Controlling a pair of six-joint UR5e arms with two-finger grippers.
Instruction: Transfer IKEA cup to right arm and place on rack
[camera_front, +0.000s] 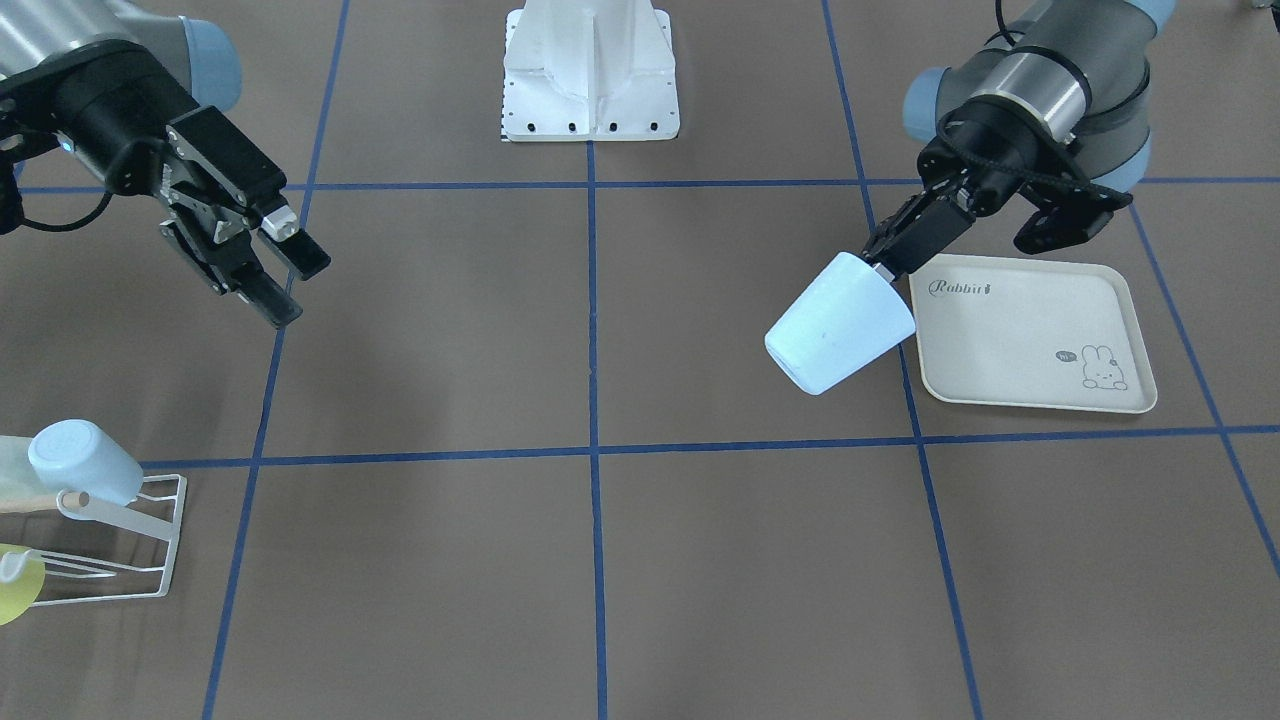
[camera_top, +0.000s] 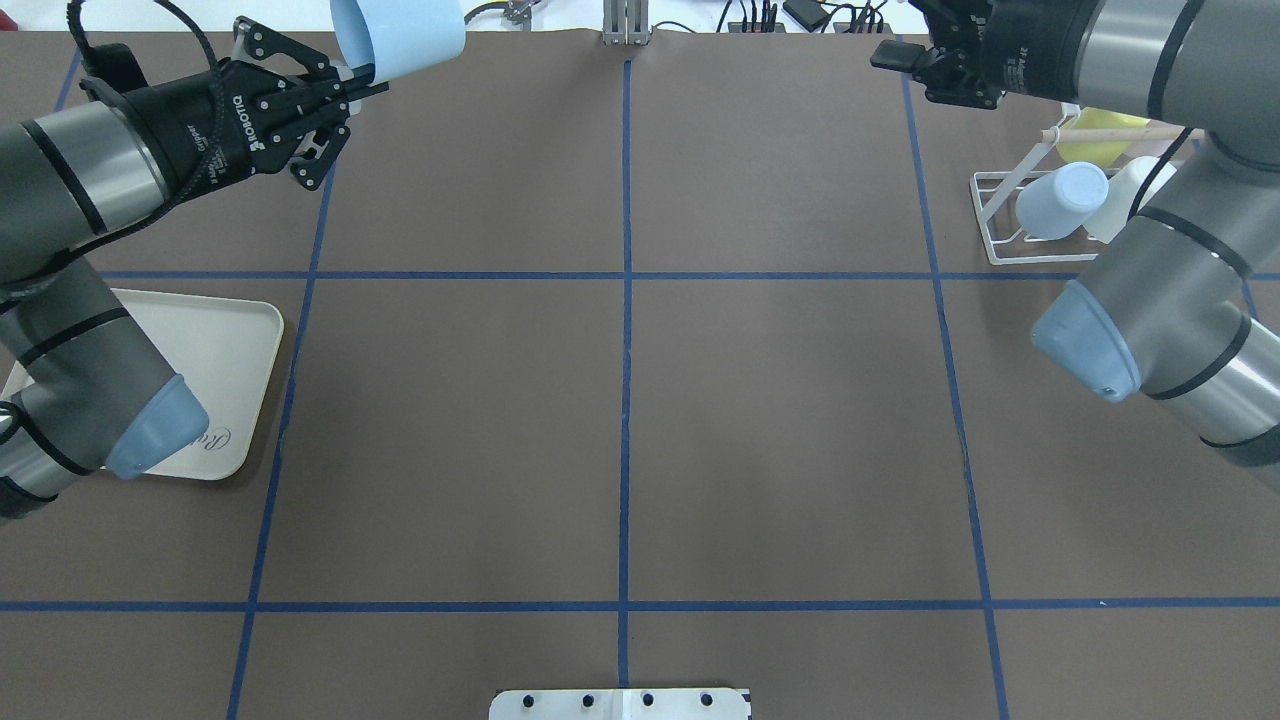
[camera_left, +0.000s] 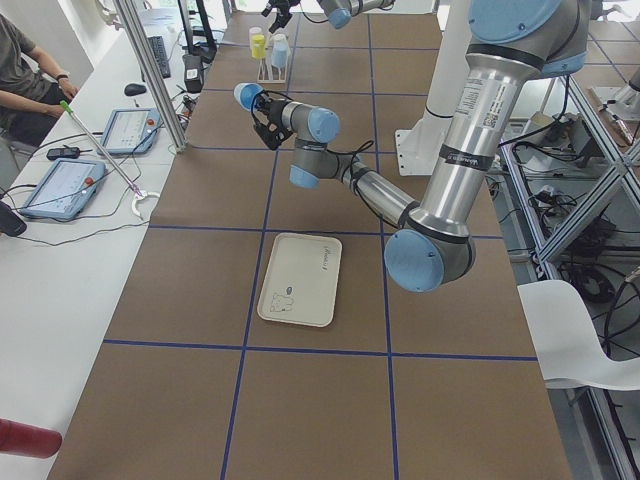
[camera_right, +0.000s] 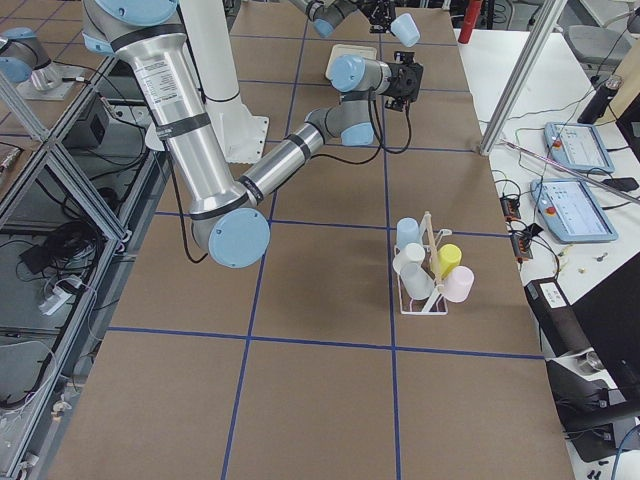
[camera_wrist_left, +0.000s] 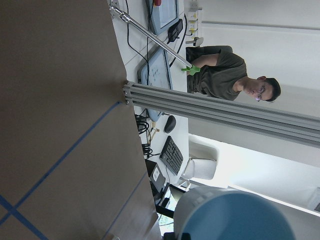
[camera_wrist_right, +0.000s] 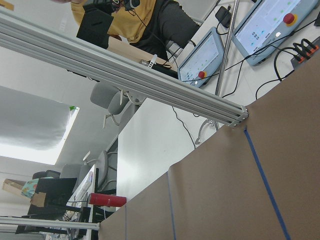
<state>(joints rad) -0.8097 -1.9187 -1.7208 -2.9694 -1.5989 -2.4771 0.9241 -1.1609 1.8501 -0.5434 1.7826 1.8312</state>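
Spanning the whole scene, the brown tabletop (camera_front: 600, 560) with its blue tape grid has both arms raised and well apart. Next in size, the cream tray (camera_front: 1030, 335) lies bare beneath the left arm. The white wire rack (camera_front: 140, 540) stands off on the right arm's side with other cups (camera_front: 85, 460) hung on it.

Now the IKEA cup (camera_front: 838, 325): it's aloft, clear of the tabletop, just beside the tray's edge, tilted with its closed base aimed toward the middle. The left hand (camera_front: 885, 262) is clamped on its rim. The right hand (camera_front: 295, 285) hangs with jaws spread, nothing in them.

The hand-over looks like the job in hand, and barely begun. Done well, the left arm offers the base end at the centre, the right hand closes round the body clear of the left fingers, and only then does the left let go.

The cup is pale blue, plain and smooth, tapering from wide mouth to narrow base, with one tiny dark speck on its side.
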